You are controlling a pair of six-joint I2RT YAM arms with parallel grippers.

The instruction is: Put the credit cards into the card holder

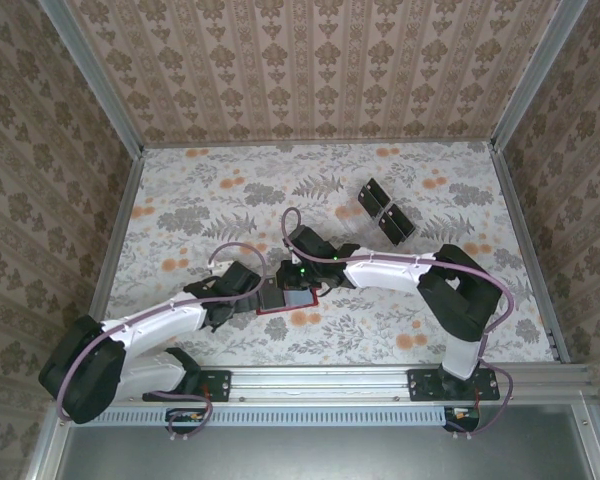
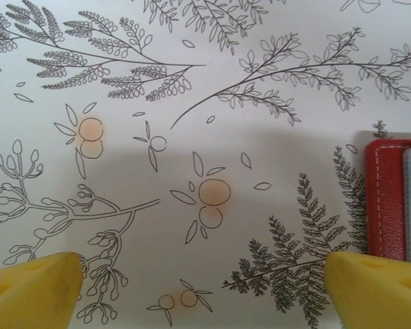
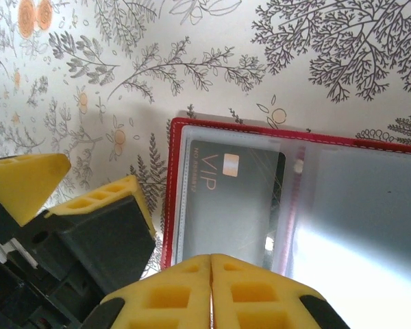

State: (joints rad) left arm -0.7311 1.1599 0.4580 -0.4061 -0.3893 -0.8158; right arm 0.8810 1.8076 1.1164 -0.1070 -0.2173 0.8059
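My right end effector (image 3: 211,291) is pressed together at the card holder (image 3: 169,205) (one credit card (image 3: 226,205) sleeved); left end effector (image 2: 205,286) spread.

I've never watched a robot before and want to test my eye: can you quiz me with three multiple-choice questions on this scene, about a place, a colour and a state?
1. Where do the loose dark cards lie?
A. On the table beyond the wallet, to the right.
B. Stacked on the wallet.
C. At the table's near left corner.
2. What colour is the wallet's cover?
A. Blue.
B. Red.
C. Green.
3. How is the left gripper?
A. Shut on a card.
B. Shut, empty.
C. Open, empty.
Answers: 1 A, the overhead view shows them apart from it; 2 B, its stitched edge is red; 3 C, its yellow fingertips stand wide apart over bare table.
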